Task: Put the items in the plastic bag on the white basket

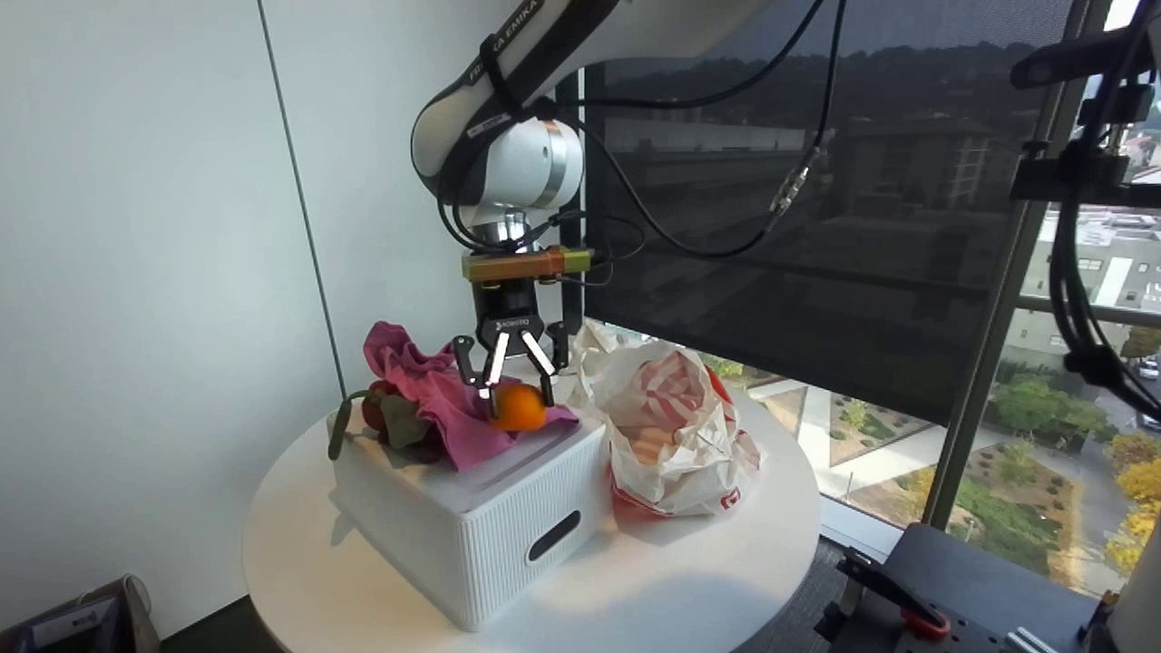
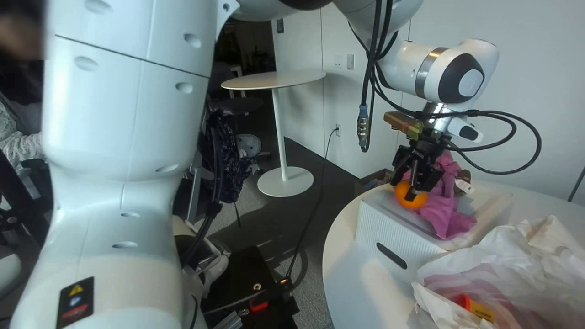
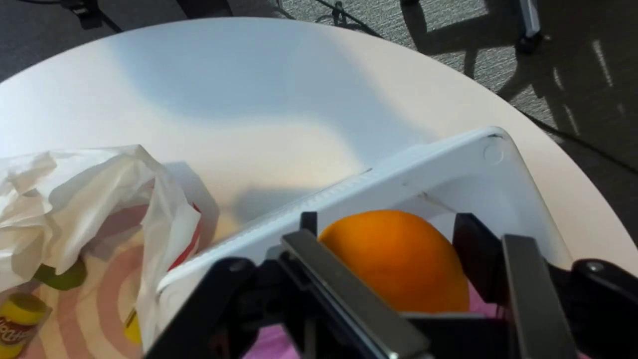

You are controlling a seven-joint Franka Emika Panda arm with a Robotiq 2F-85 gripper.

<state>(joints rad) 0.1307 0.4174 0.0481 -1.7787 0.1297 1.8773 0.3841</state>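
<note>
Over one white basket (image 1: 494,553), the claw (image 1: 521,402) clasps one orange (image 3: 398,264) at the edge of one pink cloth (image 1: 464,417) touching one red-and-green item (image 1: 402,419): two delivered, apparently, the third nearly. Beside the basket, one plastic bag (image 1: 685,481) holds at least one yellow tub (image 3: 20,324) and one green piece (image 3: 65,279), left to move.

Daylight at the window (image 1: 1034,444); dark blind (image 1: 880,209) beside it. Warm sunlit patch on the table (image 3: 279,139), soft bluish shadows around, grey shadow beside the basket (image 3: 483,194). Carpet (image 3: 448,17) streaked with light. In an exterior view, dim behind the far table (image 2: 274,80); top left corner blurred.
</note>
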